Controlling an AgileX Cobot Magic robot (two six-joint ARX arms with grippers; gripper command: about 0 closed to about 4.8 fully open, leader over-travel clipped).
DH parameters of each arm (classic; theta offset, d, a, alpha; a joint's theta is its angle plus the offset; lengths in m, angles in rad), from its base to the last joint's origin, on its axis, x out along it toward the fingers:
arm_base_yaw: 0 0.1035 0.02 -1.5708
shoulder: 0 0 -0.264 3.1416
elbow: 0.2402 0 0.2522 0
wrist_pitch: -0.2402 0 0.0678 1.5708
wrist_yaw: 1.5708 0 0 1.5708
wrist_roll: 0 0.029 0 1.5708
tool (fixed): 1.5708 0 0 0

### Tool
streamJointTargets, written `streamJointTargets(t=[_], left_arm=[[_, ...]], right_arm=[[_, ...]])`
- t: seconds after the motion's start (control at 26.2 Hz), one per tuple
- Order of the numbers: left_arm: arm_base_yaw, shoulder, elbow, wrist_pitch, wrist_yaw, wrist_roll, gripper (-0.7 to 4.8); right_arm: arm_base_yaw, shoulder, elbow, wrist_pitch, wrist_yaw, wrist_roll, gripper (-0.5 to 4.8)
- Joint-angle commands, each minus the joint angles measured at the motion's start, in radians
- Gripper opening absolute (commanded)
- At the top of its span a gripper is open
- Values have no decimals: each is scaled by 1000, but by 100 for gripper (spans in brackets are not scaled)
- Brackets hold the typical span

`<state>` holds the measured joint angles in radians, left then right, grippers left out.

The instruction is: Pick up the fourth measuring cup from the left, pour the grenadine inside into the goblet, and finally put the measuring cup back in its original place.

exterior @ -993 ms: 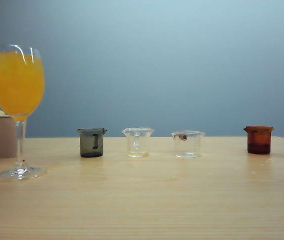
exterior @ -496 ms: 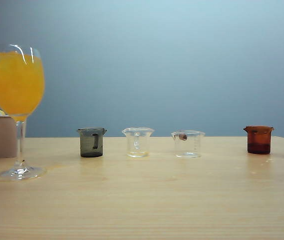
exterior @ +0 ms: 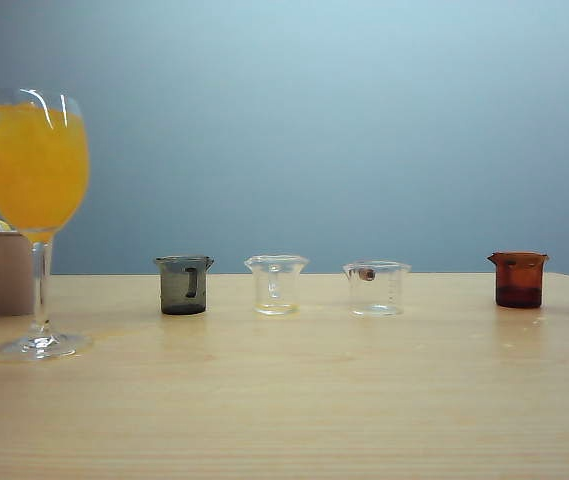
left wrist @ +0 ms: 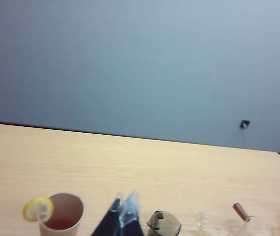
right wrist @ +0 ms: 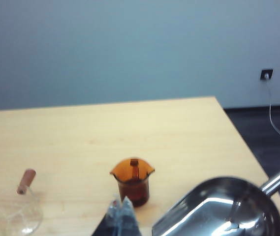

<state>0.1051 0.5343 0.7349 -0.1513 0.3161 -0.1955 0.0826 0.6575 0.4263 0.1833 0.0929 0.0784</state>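
Observation:
The fourth measuring cup (exterior: 518,280) is amber-brown and stands far right in the row on the table. A dark red layer of grenadine (exterior: 518,297) lies in its bottom. The goblet (exterior: 34,165), full of orange juice, stands at the far left. In the right wrist view my right gripper (right wrist: 121,202) is shut and empty, still well away from the amber cup (right wrist: 133,181), not touching it. My left gripper (left wrist: 125,199) is shut and empty, between the beige tumbler (left wrist: 61,216) and the grey cup (left wrist: 164,223). Neither gripper shows in the exterior view.
A grey cup (exterior: 184,285) and two clear cups (exterior: 276,284) (exterior: 376,288) stand in the row. A beige tumbler (exterior: 9,272) with a lemon slice (left wrist: 37,209) is behind the goblet. A shiny metal scoop (right wrist: 223,209) lies close beside the amber cup, near the table's right edge.

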Motion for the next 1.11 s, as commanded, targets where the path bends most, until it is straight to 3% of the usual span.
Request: streamJointTargets(t=[0.04,0.11,0.27,0.34,0.46,0.76,0.95,1.11], left_arm=[[-69,113,146,-87,18,41,-5],[-156,179,222,-120,-10,109,-5],[-339,255,286,-130,-130,124,-5],[-409,298,309,-149,-135,186,-5],[-475,390,361,-226,-110,181,-5],[-565,521,368,-196,-109,252,-5],[-565,589,368,-139,-42,248,-5],[-565,638,368,-100,-43,248,-4]], right_arm=[[0,79,3,63,-10,7,-6],[0,143,3,122,-10,8,-6],[0,267,5,208,-28,9,-6],[0,355,5,264,-28,9,-6],[0,505,5,407,-28,9,-6],[0,925,79,716,2,7,-5],[0,1116,150,833,3,-8,-6],[-1,1189,196,840,29,-8,-5]])
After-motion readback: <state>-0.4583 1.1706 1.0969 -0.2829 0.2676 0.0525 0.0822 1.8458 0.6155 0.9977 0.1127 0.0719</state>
